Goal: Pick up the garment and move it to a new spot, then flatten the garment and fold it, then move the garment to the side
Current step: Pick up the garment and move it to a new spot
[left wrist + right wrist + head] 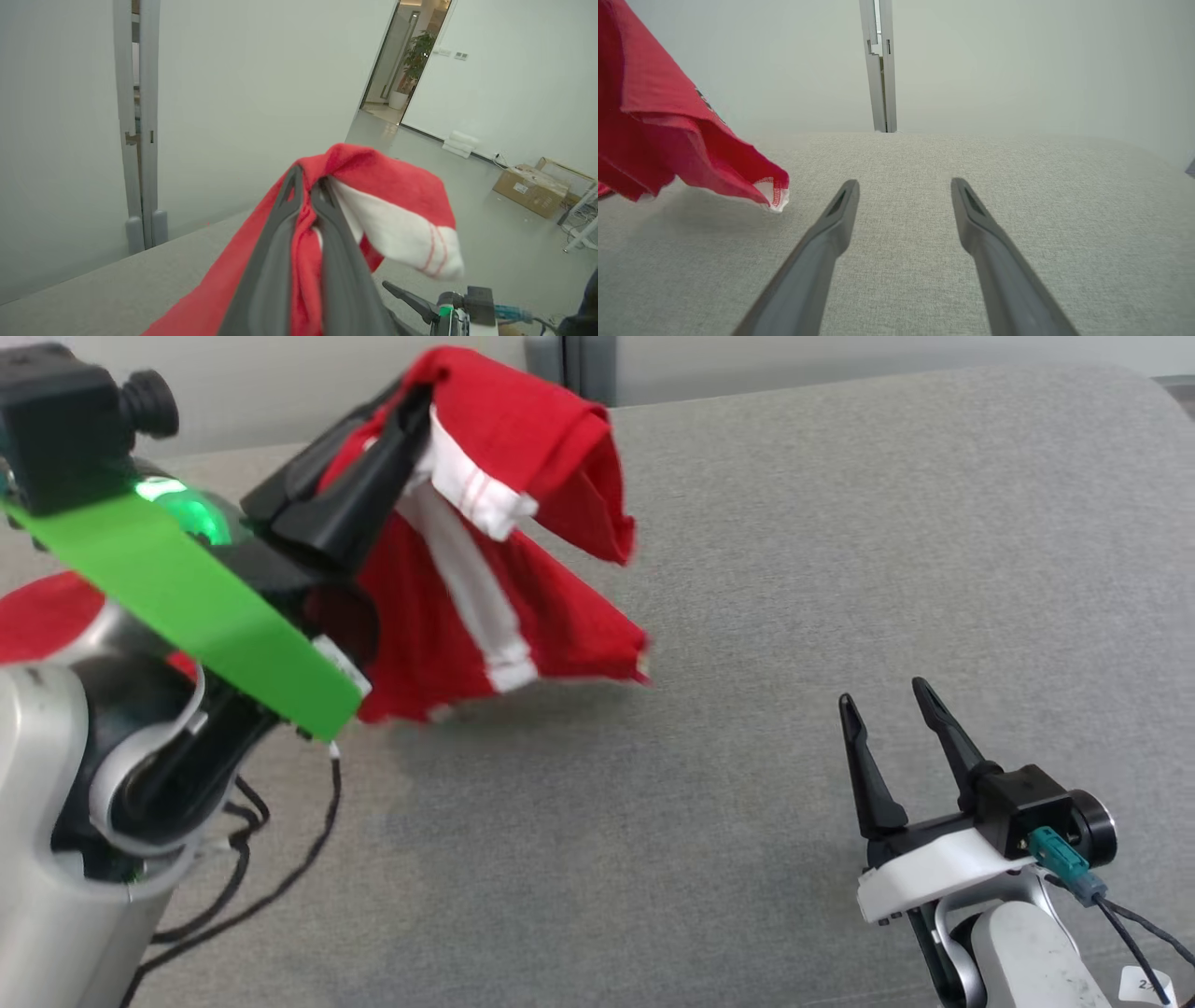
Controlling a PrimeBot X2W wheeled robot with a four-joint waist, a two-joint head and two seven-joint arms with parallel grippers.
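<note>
grey cloth surface (747,803) | cardboard box (530,190) on floor (490,247) | potted plant (419,52) far back

The garment (560,625) swallows the fingertips of the left hand (415,406) in the head view, and its hanging hem is smeared by blur. The left arm (56,803) and green strip (187,602) cover its near side. The right wrist view's left edge cuts it off. The label on the box (530,189) is too small to read.
</note>
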